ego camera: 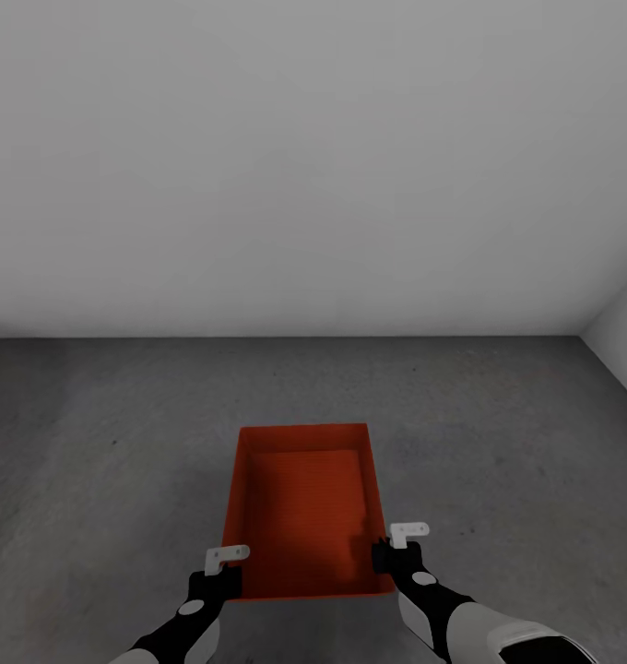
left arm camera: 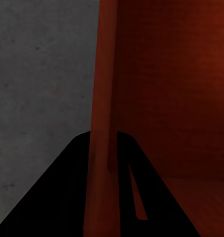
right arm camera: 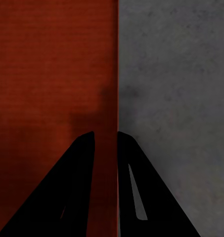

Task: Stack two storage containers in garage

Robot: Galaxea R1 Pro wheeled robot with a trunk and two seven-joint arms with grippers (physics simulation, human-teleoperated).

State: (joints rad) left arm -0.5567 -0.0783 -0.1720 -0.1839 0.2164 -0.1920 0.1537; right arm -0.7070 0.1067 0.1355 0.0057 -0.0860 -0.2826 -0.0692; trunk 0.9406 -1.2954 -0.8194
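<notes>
A: Report the position of the storage container (ego camera: 306,507).

B: One red-orange open-top box, held between both arms in front of the robot, above the dark grey concrete floor (ego camera: 498,433). A plain white wall (ego camera: 313,166) stands behind; a second white wall meets it at the far right corner.

A: State of the left pincer (ego camera: 223,574)?

B: Clamped on the container's left side wall near the corner closest to the robot. In the left wrist view the wall (left arm camera: 103,98) runs between the two dark fingers (left arm camera: 67,197), one outside and one inside.

A: State of the right pincer (ego camera: 387,553)?

B: Clamped on the right side wall (right arm camera: 115,74) in the same manner, fingers (right arm camera: 141,192) straddling the thin edge. Whether the container base touches the floor cannot be determined.
</notes>
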